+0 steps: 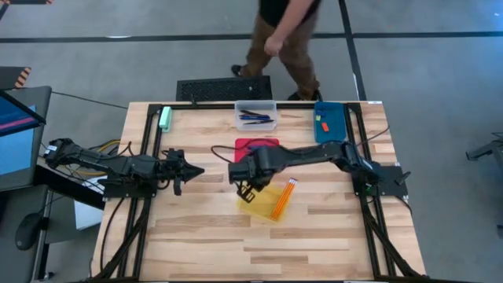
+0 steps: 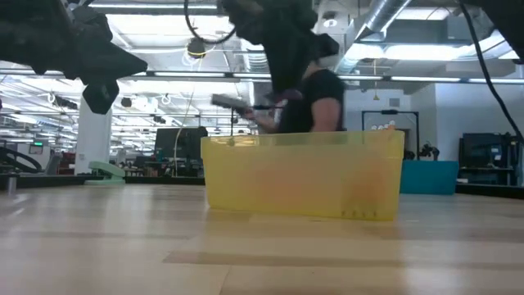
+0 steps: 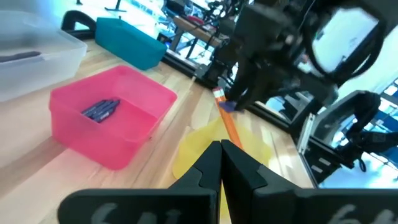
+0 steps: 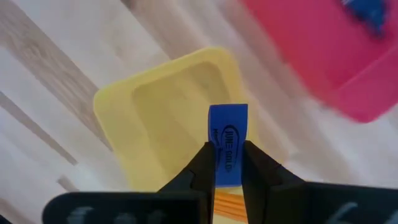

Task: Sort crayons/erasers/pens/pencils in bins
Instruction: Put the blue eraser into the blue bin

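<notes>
Surroundings: pale green block [image 1: 166,118] lies near the tabletop's far left corner; a dark keyboard-like slab [image 1: 224,88] sits just beyond the far edge; a screen [image 1: 16,130] stands off the left side
Bins: clear bin [image 1: 256,115] at the far middle holds dark pens [image 1: 256,119]; blue bin [image 1: 329,122] at the far right holds two tiny erasers [image 1: 321,122]; red bin [image 3: 112,115] just nearer than the clear one holds short blue crayons [image 3: 101,109]; yellow bin [image 1: 266,201] lies nearest, tilted relative to the tabletop's edges
Pencils: orange-yellow pencils [image 1: 283,198] lie in the yellow bin toward its right side
Obstruction: in the low view the yellow bin's wall fills the centre and hides its contents
Right arm: reaches leftward across the tabletop; right pincer [image 4: 227,163] points down over the yellow bin, pinching a small blue printed eraser [image 4: 227,140] between its fingers
Left arm: stretched along the left half, left pincer [image 1: 191,170] well apart from the bins, fingers pressed together, holding nothing
Surface: light wooden plank tabletop [image 1: 236,244] in a dark frame
Room: grey floor; a person [image 1: 283,39] walks past the far edge; the low view shows a hall with ceiling lights
</notes>
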